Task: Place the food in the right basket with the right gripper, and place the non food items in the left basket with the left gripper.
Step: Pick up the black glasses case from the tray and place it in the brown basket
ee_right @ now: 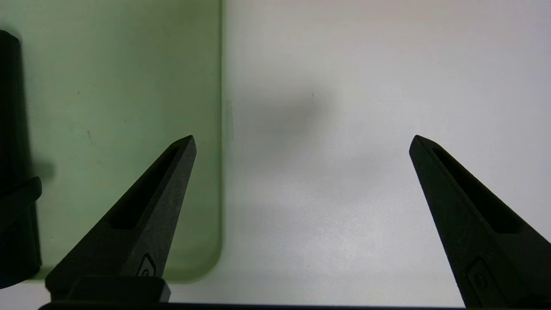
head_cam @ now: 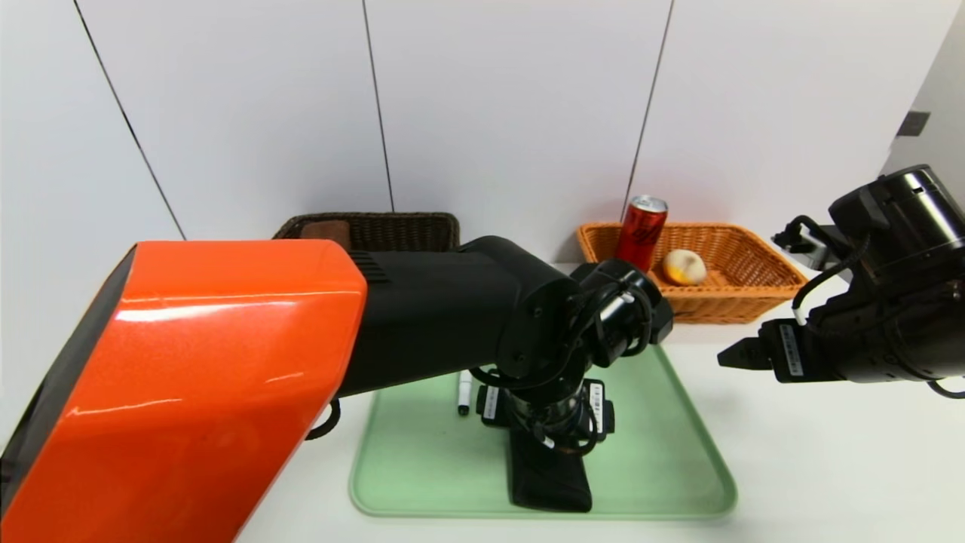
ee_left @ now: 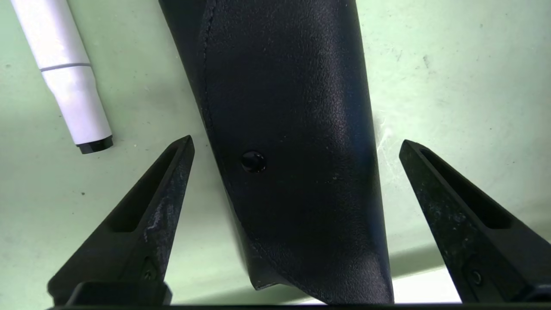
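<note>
On the green tray (head_cam: 663,483), nearest to the robot, lies the black soft case (head_cam: 549,477), and the left gripper (ee_left: 296,144) hangs over it with fingers spread wide, one on each side of the case, not touching it. The white marker (head_cam: 464,394) lies just beside the case, while the right gripper (ee_right: 301,142) hovers spread wide over the white table (head_cam: 829,467) beside the tray. Farthest, the red can (head_cam: 641,231) and the bun (head_cam: 684,266) are in the orange-tan basket (head_cam: 761,280), and the brown towel (head_cam: 326,229) is in the dark brown basket (head_cam: 407,226).

head overview, 2 close wrist views
</note>
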`<state>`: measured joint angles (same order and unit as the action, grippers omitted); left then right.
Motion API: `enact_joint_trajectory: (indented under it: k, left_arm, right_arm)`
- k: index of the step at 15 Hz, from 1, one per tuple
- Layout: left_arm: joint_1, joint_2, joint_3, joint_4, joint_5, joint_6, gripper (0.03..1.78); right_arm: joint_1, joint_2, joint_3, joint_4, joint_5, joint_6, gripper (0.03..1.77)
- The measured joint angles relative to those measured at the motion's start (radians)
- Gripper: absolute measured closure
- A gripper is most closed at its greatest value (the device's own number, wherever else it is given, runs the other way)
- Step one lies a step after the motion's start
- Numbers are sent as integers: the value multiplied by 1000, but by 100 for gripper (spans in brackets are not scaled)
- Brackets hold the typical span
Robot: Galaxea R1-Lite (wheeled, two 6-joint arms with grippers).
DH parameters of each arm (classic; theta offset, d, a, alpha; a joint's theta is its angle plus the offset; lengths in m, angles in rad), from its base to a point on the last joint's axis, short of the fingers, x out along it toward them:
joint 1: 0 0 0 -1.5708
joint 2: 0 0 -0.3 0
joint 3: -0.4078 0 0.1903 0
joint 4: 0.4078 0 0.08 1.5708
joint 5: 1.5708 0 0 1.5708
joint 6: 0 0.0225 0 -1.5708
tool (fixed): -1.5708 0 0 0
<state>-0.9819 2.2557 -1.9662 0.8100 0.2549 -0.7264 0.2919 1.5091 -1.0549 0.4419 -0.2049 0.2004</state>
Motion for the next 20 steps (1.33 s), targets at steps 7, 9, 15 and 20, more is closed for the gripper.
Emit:
enact_joint_trajectory:
  k: [7, 9, 15, 20]
  left_arm:
    - [-1, 13, 1, 2, 0, 23, 12]
    - [-2, 15, 1, 1, 0, 24, 12]
    - [-1, 15, 1, 2, 7, 39, 51]
    - [-1, 14, 1, 0, 9, 45, 103]
  right_arm:
    - [1, -9, 0, -2, 3, -8, 9]
    - [1, -14, -1, -2, 4, -12, 9]
    - [2, -21, -1, -3, 8, -13, 9]
    - [3, -23, 7, -23, 10, -13, 9]
